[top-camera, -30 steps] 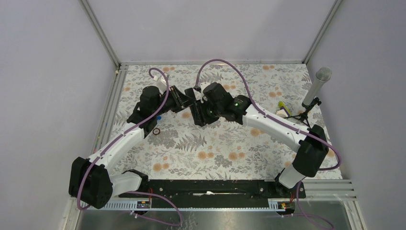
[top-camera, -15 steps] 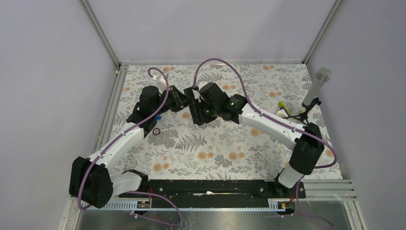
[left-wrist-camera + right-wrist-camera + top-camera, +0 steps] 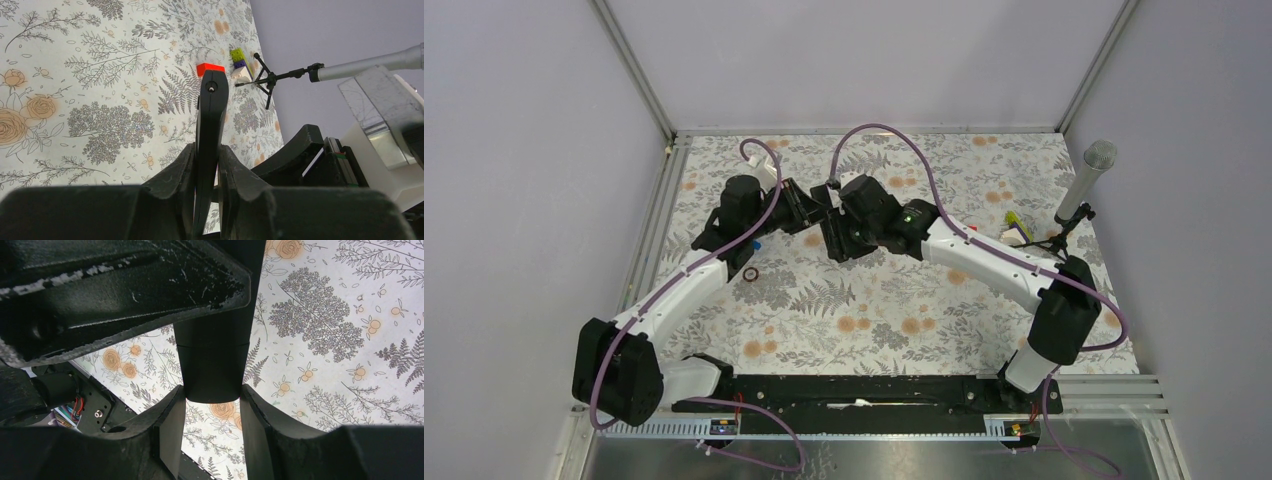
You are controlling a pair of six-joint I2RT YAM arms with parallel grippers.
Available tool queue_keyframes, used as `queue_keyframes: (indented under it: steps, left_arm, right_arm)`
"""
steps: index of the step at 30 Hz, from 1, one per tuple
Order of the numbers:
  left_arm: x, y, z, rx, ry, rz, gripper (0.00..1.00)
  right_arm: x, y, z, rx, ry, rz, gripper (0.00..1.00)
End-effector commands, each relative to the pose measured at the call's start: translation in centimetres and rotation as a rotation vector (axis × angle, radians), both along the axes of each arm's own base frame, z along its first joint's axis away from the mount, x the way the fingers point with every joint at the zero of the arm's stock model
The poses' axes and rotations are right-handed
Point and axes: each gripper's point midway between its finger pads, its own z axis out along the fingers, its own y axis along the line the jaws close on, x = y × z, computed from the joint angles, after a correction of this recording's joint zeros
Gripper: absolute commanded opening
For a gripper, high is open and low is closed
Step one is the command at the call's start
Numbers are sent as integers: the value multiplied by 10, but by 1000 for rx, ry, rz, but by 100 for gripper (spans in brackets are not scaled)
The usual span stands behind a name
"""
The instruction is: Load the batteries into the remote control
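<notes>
Remote control: slim matte-black rectangular bar, held off the floral-cloth bench between both arms. Left tool clamped across its thickness, right tool clamped across its width. Judged light, rigid, smooth plastic, so slippery; best gripped mid-body on the flat faces. Batteries not visible. Cloth looks soft; cylinders could roll. Grey microphone on tripod and red block sit right; walls close.

Light: evenly bright, diffused | Shadows: softly cast on flower-printed table mat | Focus: near foreground blurred in wrist views
</notes>
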Motion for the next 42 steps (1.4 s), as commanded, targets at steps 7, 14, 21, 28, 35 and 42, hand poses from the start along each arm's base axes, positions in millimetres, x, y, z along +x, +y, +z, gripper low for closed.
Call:
queue_keyframes:
  steps: [7, 14, 21, 28, 35, 42]
  left_arm:
    - [-33, -23, 29, -141, 80, -184, 0]
    - [-19, -7, 43, -183, 85, -129, 0]
    - [-4, 13, 42, -244, 120, -74, 0]
    - [6, 27, 42, -279, 132, -27, 0]
    - [12, 35, 47, -352, 149, 3, 0]
    - [16, 34, 63, -464, 158, 12, 0]
  right_arm:
    - [47, 2, 42, 151, -143, -132, 45]
    - [38, 2, 42, 164, -123, -95, 52]
    - [32, -1, 43, 175, -115, -80, 59]
    - [21, 3, 58, 246, -113, -39, 79]
    - [10, -1, 95, 448, -162, -35, 100]
    - [12, -23, 121, 742, -166, -280, 99]
